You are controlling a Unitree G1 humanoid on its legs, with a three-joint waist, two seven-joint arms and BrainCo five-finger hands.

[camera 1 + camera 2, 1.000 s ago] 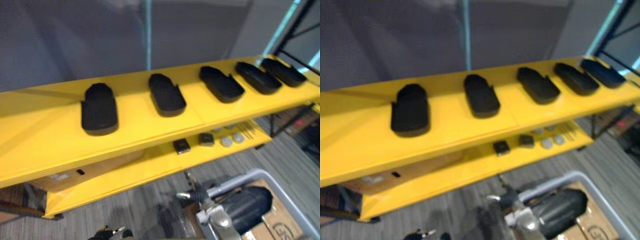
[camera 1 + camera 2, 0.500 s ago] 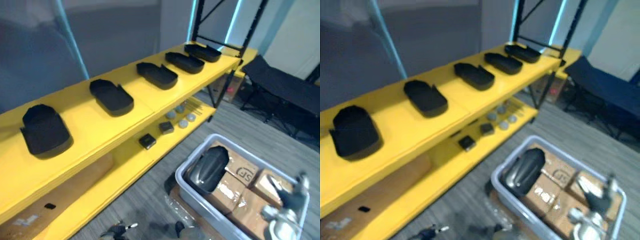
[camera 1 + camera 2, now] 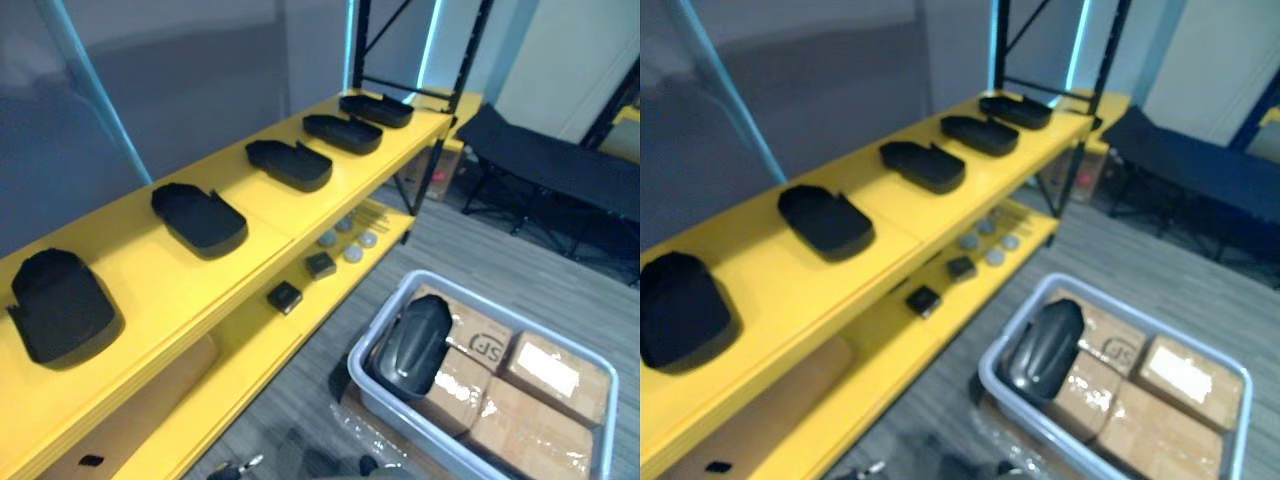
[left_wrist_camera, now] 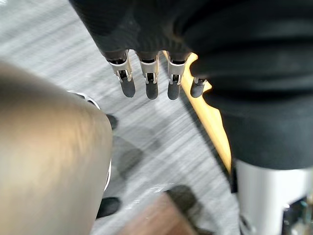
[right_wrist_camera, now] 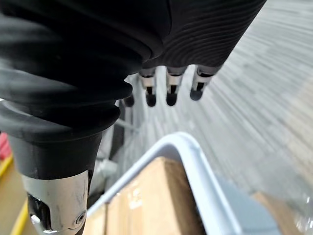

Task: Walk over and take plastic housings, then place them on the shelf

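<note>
Left eye view: rounded blk housing (image 3: 412, 345).

The left hand (image 4: 149, 81) hangs with its fingers straight and relaxed, empty; the right hand (image 5: 170, 87) hangs likewise, fingers loose.

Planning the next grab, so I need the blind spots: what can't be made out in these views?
Small parts on the lower shelf: too small to identify, eye views.
Housing in the bin: underside hidden by cardboard boxes, eye views.
The bin's near corner: cut by the bottom edge, eye views.
The lower shelf's back: hidden under the top shelf.
</note>
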